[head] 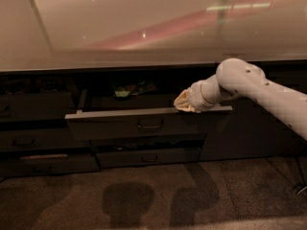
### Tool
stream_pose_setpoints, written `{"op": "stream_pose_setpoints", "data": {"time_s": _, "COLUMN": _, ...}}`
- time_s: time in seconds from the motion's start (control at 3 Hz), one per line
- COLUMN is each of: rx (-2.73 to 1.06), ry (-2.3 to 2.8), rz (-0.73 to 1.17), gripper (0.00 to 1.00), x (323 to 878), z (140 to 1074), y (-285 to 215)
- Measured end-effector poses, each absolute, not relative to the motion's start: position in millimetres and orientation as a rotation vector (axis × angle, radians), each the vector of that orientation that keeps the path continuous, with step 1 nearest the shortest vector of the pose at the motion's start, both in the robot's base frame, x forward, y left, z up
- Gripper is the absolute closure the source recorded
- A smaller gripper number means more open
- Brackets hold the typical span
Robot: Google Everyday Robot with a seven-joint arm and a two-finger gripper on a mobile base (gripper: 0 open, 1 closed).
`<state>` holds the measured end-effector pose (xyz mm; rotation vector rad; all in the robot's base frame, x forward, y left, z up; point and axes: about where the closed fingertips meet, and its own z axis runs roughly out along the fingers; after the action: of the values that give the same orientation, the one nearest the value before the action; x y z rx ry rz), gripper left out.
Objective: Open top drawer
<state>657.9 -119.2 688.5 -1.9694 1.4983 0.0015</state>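
The top drawer is a wide dark grey drawer and stands pulled out from under the counter. Its flat front carries a small dark loop handle at centre. Green and yellow items lie at the back of the drawer. My white arm reaches in from the right. My gripper sits at the top edge of the drawer front, right of the handle, over the drawer's right part.
A pale glossy countertop runs above the drawers. Shallower drawers sit below, one slightly open. More dark drawers stand at the left and a plain dark cabinet door at the right. Brown carpet covers the floor.
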Motion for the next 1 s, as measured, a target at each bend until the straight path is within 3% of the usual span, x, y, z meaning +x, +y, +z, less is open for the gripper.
{"op": "stream_pose_setpoints", "data": {"time_s": 1.0, "rx": -1.984, "ry": 1.460, "rz": 0.027, "gripper": 1.00, "x": 638.2, "z": 686.2, "y": -119.4}}
